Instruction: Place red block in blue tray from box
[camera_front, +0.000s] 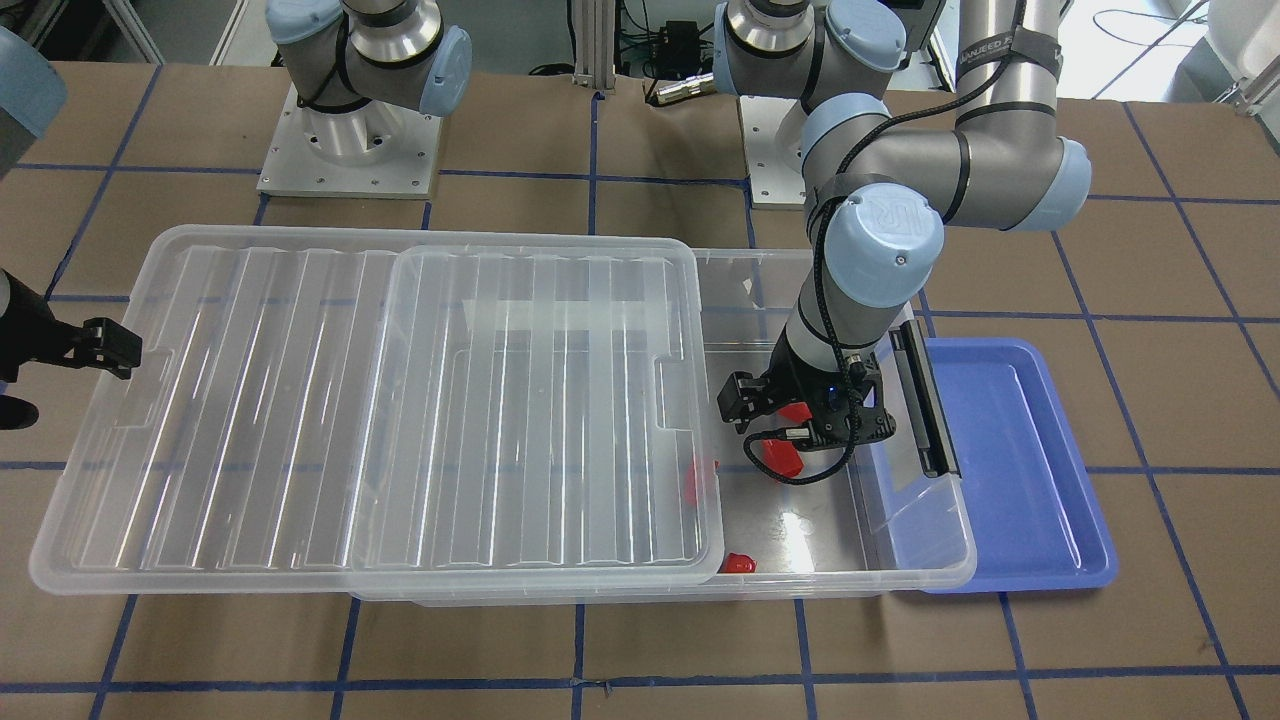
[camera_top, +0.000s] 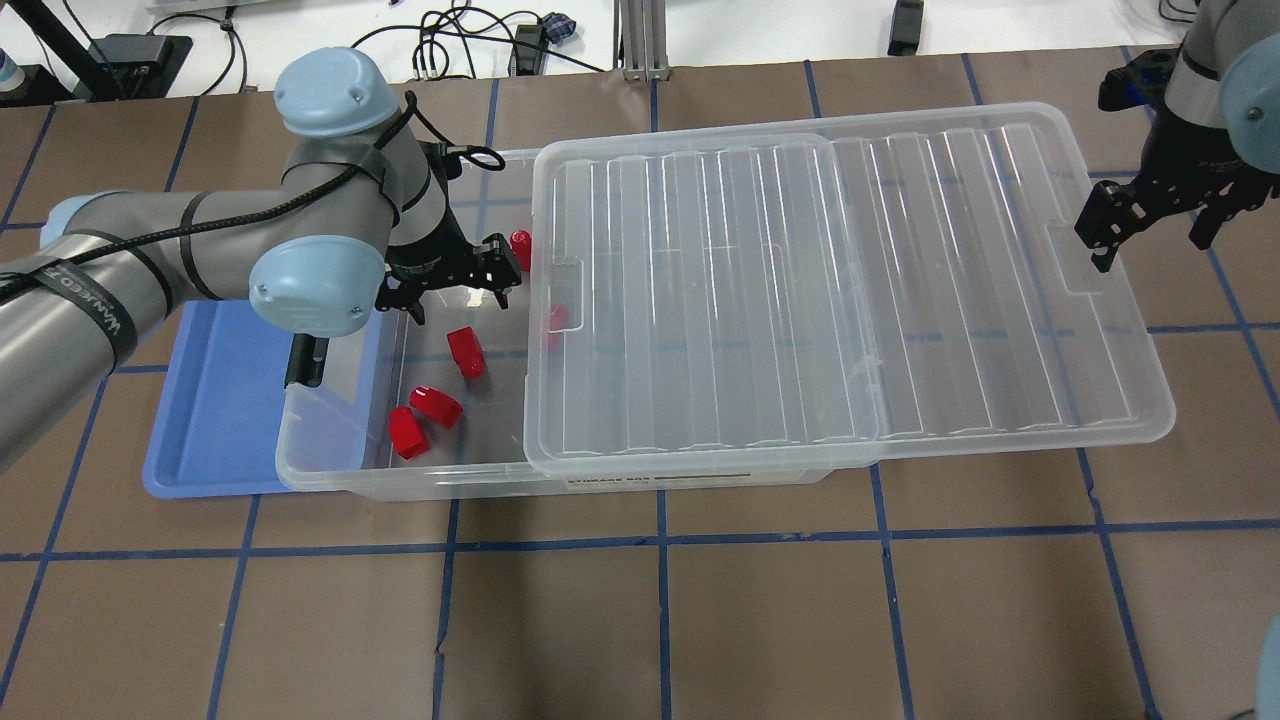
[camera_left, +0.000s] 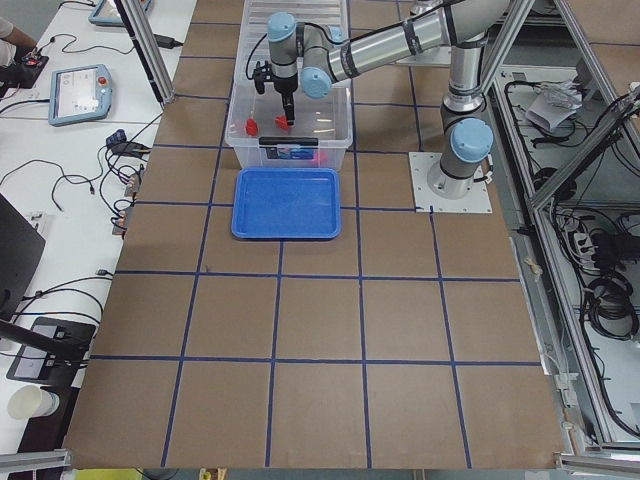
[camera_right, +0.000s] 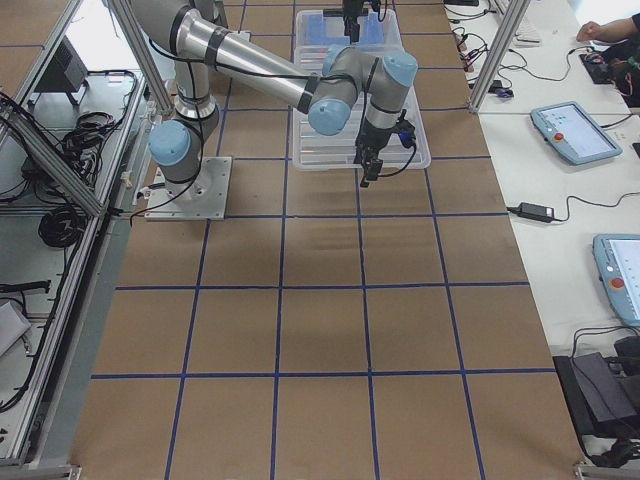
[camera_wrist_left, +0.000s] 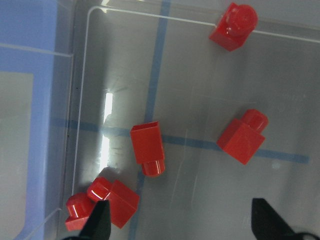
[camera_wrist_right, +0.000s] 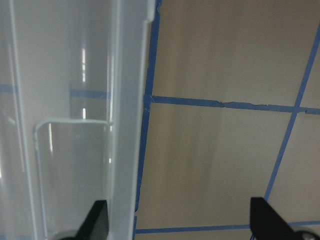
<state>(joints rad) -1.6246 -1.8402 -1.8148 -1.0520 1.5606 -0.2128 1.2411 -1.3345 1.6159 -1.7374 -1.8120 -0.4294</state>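
Several red blocks lie on the floor of the clear box (camera_top: 330, 478), whose lid (camera_top: 800, 300) is slid aside toward my right. In the left wrist view one block (camera_wrist_left: 148, 147) lies centered ahead of the fingers, another (camera_wrist_left: 242, 137) lies to its right, one (camera_wrist_left: 233, 26) is farther off, and two (camera_wrist_left: 114, 196) touch near the box corner. My left gripper (camera_top: 455, 295) is open and empty, hovering inside the box's uncovered end above the blocks (camera_top: 466, 352). The blue tray (camera_top: 215, 400) lies beside the box, partly under its end. My right gripper (camera_top: 1150, 240) is open and empty beside the lid's far edge.
The lid (camera_front: 400, 400) covers most of the box and overhangs it toward the right arm. One red block (camera_top: 553, 318) shows through the lid's edge. The box's black latch (camera_front: 925, 400) sits on the short wall between the left gripper (camera_front: 800, 425) and the tray (camera_front: 1010, 460).
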